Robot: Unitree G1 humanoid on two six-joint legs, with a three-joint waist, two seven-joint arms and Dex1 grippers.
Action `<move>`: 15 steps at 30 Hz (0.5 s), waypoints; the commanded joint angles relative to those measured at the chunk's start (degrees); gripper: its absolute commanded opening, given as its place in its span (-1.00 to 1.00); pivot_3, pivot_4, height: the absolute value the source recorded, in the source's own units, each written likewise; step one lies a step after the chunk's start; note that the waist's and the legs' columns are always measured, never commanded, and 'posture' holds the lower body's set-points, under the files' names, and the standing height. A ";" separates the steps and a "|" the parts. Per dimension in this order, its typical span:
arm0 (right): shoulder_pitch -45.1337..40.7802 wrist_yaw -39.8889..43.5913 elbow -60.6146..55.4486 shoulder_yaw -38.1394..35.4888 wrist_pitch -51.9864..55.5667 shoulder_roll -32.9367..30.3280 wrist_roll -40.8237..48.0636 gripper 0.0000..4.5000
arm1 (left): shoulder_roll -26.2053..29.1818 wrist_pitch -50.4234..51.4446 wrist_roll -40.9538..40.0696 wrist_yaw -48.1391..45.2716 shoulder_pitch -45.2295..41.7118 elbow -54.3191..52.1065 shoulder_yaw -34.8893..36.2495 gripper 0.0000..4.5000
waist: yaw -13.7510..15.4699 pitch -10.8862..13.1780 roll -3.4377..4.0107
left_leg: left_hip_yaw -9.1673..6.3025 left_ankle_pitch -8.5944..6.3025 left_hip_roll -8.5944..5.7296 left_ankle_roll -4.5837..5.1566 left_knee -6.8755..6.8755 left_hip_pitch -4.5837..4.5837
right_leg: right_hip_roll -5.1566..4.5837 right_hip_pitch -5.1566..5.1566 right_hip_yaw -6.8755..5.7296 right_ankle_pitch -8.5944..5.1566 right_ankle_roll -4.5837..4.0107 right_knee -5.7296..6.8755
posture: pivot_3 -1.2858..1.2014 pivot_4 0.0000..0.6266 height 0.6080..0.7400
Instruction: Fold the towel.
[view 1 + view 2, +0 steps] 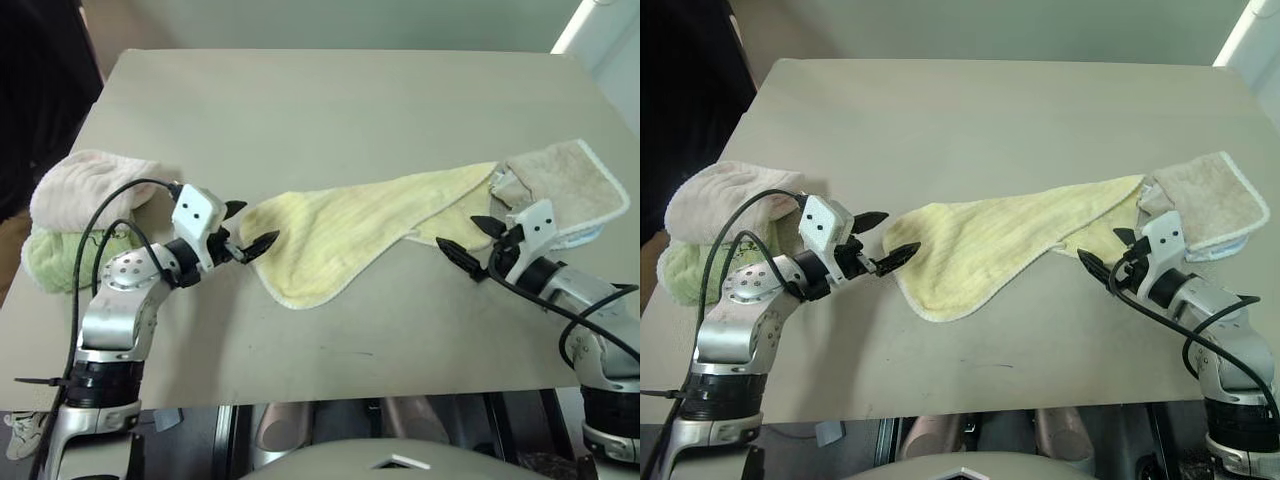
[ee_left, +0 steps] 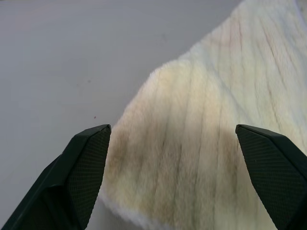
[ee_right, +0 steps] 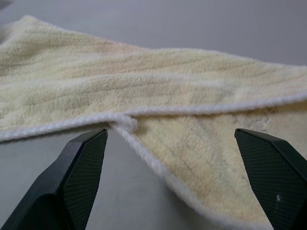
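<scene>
Lying crumpled across the table [image 1: 330,90], the towel [image 1: 345,230] is flanked by the left tool [image 1: 248,228] and right tool [image 1: 472,243], both spread apart, nothing gripped.

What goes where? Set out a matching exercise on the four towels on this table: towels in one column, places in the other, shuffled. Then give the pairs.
Things:
1. yellow towel
2. beige towel
3. pink towel
4. green towel

Places:
A. at the table's left edge, on top of another rolled towel
B. at the right edge, over one end of the yellow one
C. spread across the middle, between the two open grippers
D. at the left edge, under the pink one

Pairs: 1-C, 2-B, 3-A, 4-D
</scene>
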 commanded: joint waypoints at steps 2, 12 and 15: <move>0.85 -0.51 -3.35 -1.44 0.18 -0.10 1.10 0.99 | 3.89 -1.95 -1.12 -6.03 -1.32 -3.08 0.25 1.00 | 0.02 0.00 0.00 | 0.00 -0.01 -0.01 0.01 0.02 -0.03 | 0.00 0.00 0.01 -0.01 -0.01 -0.02 | 0.03 -0.52 1.00; -1.85 0.23 -1.38 -1.15 0.24 -1.04 0.69 0.99 | 15.04 -3.65 -6.18 -32.89 -1.29 -6.60 -7.46 1.00 | 0.03 -0.02 0.03 | -0.03 -0.05 0.00 -0.02 0.00 -0.07 | 0.00 -0.13 0.01 -0.01 -0.08 0.02 | 0.03 -0.52 1.00; -2.41 0.37 -1.12 -1.03 0.22 -1.33 0.67 0.99 | 14.89 -7.93 -1.00 -35.81 -4.42 -4.33 -12.56 1.00 | 0.18 -0.03 0.05 | -0.07 -0.06 0.00 -0.02 0.01 -0.15 | 0.00 -0.18 0.01 -0.01 -0.12 0.03 | 0.03 -0.52 1.00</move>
